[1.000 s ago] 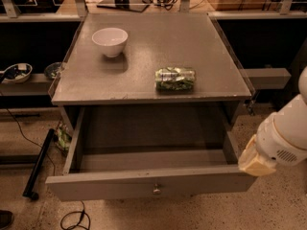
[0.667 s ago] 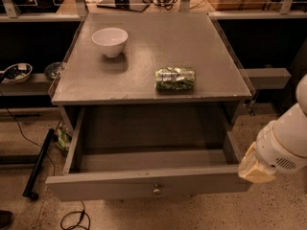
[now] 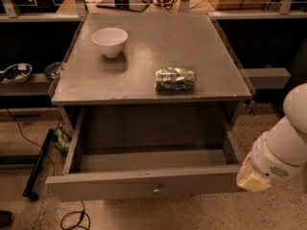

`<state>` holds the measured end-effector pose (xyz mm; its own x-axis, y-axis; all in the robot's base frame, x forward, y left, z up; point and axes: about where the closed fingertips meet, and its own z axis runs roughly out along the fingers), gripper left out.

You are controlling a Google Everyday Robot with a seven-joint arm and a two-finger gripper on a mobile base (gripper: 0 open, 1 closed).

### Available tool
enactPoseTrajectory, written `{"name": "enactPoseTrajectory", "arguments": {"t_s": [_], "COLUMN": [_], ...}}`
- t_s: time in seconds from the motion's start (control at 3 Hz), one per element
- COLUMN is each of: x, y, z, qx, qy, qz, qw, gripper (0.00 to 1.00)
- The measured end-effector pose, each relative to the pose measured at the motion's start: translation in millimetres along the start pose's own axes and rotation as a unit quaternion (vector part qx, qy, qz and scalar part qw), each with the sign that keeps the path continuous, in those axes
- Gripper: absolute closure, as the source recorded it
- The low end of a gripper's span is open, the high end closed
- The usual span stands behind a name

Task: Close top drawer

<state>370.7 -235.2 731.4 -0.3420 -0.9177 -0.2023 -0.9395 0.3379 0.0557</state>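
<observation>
The gripper (image 3: 253, 180) is at the lower right of the frame, on the end of the white arm, level with the right end of the top drawer's front panel. Whether it is wide or narrow cannot be told, and contact with the panel cannot be confirmed. The top drawer (image 3: 105, 188) stands fully pulled out and empty at lower centre, with its knob (image 3: 156, 190) at mid-panel, well left of the gripper. Hazard: a push applied at the panel's right end is likely to skew the drawer and bind it on its runners, or the gripper may slip off past the panel's edge. A hard closing could jolt the white bowl (image 3: 110, 41) and the green packet (image 3: 175, 78) on the cabinet top (image 3: 211, 47).
</observation>
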Motion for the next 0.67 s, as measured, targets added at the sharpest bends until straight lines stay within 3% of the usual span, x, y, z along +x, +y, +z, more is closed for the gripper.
{"name": "enactPoseTrajectory", "arguments": {"t_s": [0.33, 0.67], "x": [5.9, 11.9], "y": [5.3, 7.9], "z": [19.0, 56.4], "qx": [-0.012, -0.040], "qy": [0.009, 0.009], "qz": [0.009, 0.032], "qw": [0.9998, 0.9986], "gripper": [1.00, 1.00]}}
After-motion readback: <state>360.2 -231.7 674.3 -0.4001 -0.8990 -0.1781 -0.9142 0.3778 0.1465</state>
